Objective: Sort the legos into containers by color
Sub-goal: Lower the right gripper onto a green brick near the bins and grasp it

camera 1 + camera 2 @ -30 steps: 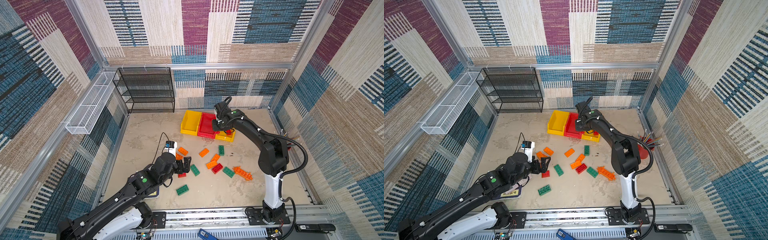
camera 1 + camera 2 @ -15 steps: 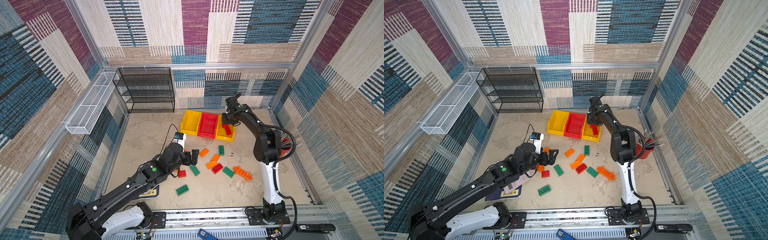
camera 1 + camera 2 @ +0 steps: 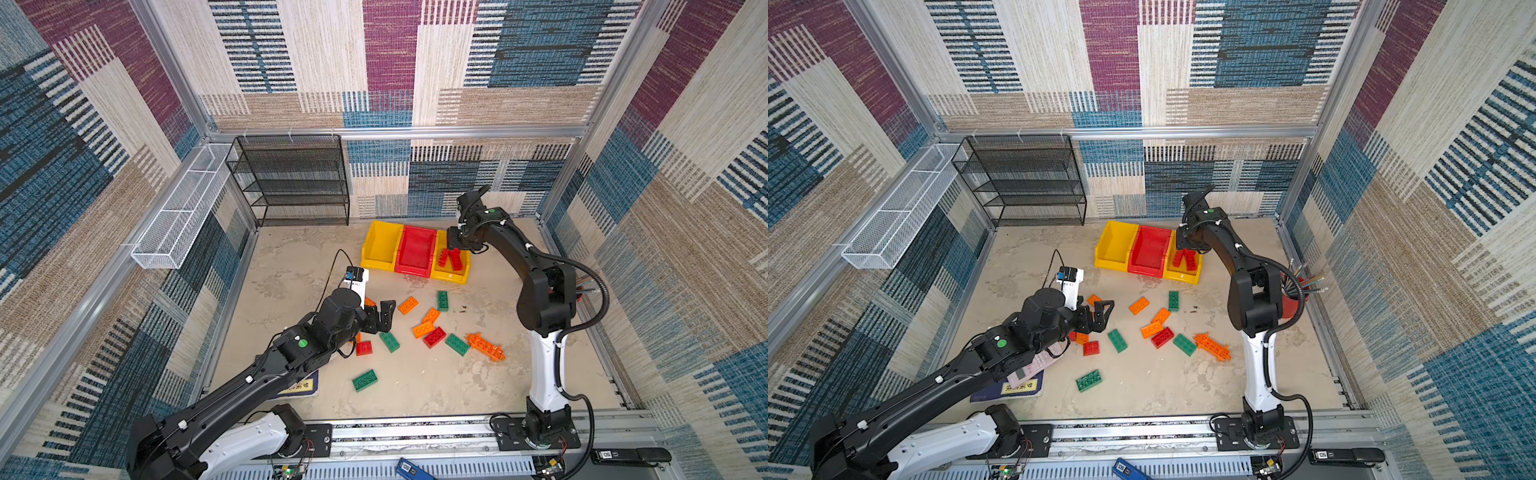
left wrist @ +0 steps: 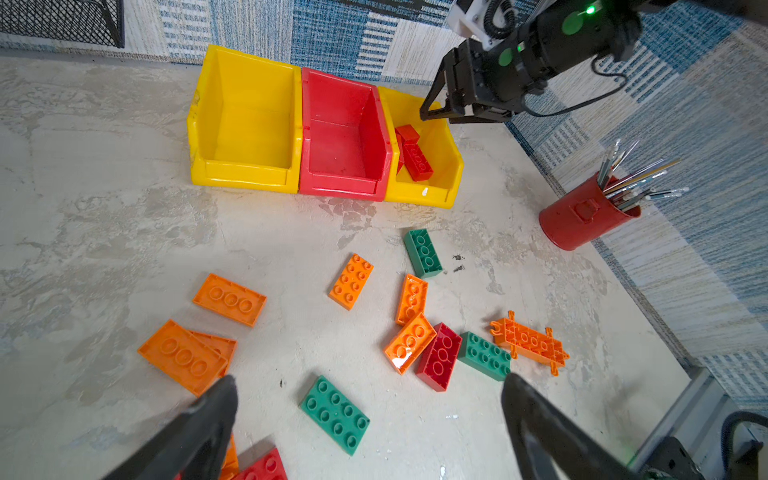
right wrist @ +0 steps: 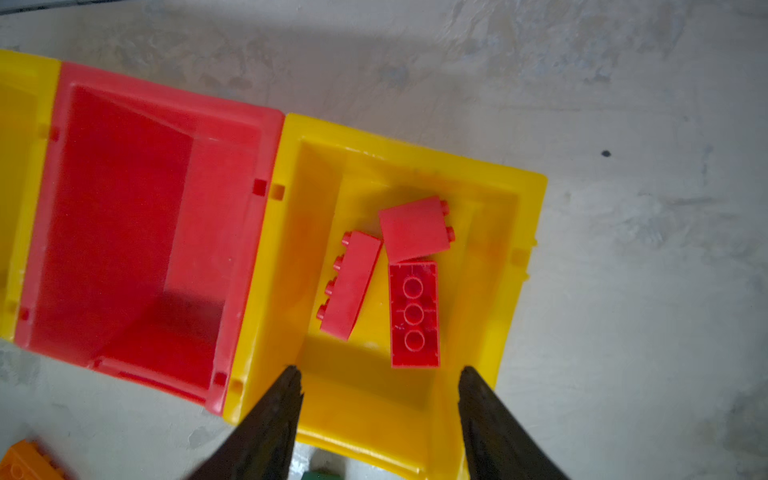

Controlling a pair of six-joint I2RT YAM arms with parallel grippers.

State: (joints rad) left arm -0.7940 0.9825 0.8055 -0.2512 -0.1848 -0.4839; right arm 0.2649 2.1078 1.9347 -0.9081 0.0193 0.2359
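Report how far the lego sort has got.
Done: three red bricks lie in one yellow bin. In hand: nothing; right gripper hangs open above them, left gripper open over loose bricks. Left: those orange, green and red ones; red bin and other yellow bin empty.

A robot test cell is seen: patterned walls (image 3: 519, 50) are held in an aluminium frame (image 3: 457, 132), two arms (image 3: 544, 361) are bolted to a rail (image 3: 415, 433) at 6 o'clock, and a mesh shelf (image 3: 291, 183) is set at 11 o'clock.
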